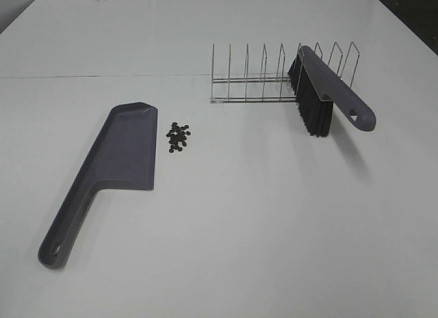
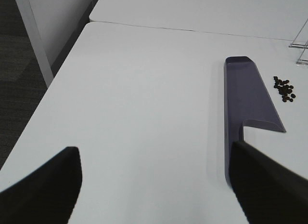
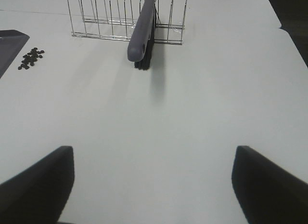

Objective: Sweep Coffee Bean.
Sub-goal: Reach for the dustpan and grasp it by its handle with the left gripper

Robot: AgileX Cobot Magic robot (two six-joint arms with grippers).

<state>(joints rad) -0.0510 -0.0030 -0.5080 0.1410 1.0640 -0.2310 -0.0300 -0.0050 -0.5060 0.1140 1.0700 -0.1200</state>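
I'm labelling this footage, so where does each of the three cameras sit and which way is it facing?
Exterior high: overhead, looking down on table, dustpan, coffee beans, brush in rack; no arm shows.
Left wrist: on left arm, facing dustpan and beans; open left gripper shows.
Right wrist: on right arm, facing brush and rack; open right gripper shows.
Shared: all three see the beans.

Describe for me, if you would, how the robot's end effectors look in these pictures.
Only the fingers show. The left end effector has two matte black, blocky fingers with slanted tips; the right end effector looks the same. No cables, markings or arm links are visible in any view.
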